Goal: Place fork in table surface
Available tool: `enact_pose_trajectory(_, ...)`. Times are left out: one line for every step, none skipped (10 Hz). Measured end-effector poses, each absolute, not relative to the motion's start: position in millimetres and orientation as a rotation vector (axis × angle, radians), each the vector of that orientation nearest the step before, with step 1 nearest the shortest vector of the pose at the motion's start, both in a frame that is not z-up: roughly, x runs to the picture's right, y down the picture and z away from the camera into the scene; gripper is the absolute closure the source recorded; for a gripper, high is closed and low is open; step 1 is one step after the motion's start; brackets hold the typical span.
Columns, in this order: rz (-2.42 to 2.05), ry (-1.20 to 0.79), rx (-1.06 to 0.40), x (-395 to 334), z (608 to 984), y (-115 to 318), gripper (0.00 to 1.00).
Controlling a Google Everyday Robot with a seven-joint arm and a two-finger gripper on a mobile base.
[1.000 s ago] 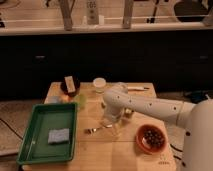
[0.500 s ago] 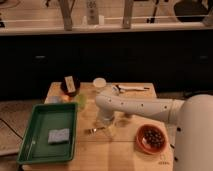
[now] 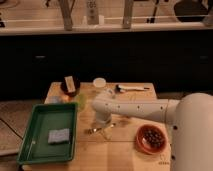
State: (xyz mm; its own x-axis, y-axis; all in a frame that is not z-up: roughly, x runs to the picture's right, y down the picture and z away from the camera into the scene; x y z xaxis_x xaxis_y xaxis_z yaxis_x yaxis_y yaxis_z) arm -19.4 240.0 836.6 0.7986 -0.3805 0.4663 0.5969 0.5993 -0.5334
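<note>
One two-finger gripper [image 3: 102, 124] hangs at the end of the white arm, pointing down at the middle of the light wooden rectangular table surface [image 3: 125, 156], just right of the tray. Whether it is clamped or slack cannot be told; its tip merges with the thing beneath it. Right at that tip is the small slim silver metal fork [image 3: 99, 129]. The fork runs slantwise, with its left end nearer the front edge and its right end a little farther back. It sits down at the level of the wood.

Left of the fork, the green plastic tray [image 3: 31, 136] lies along the table's left side, and a flat grey-blue rectangular sponge [image 3: 59, 135] sits inside it. A small yellow-green object [image 3: 81, 101] is at the tray's far right corner, close to the arm's bend.

Right of the fork, near the front, stands the orange round bowl [image 3: 151, 139] with dark pieces in it.

Along the far edge are a dark dish holding a brown upright packet [image 3: 70, 85], a white round lid-like object [image 3: 100, 82], and a white-handled utensil with a dark head [image 3: 132, 89] lying flat.
</note>
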Motion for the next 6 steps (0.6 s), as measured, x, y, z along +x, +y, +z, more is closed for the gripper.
enact_pose_trajectory(-0.573,-0.326,-0.732,-21.9,838.4,240.2,0.52)
enact_pose_trajectory(-0.572,-0.328,-0.732,-23.8,839.3,240.0,0.59)
enact_pose_trajectory(-0.571,-0.33,-0.732,-24.1,838.1,239.4,0.69)
enact_pose_trajectory(-0.574,-0.335,-0.729,-27.2,835.7,236.8,0.82)
enact_pose_trajectory(-0.576,-0.334,-0.731,-26.5,834.6,236.5,0.9)
enact_pose_trajectory(-0.577,-0.331,-0.736,-25.1,834.0,237.3,0.98)
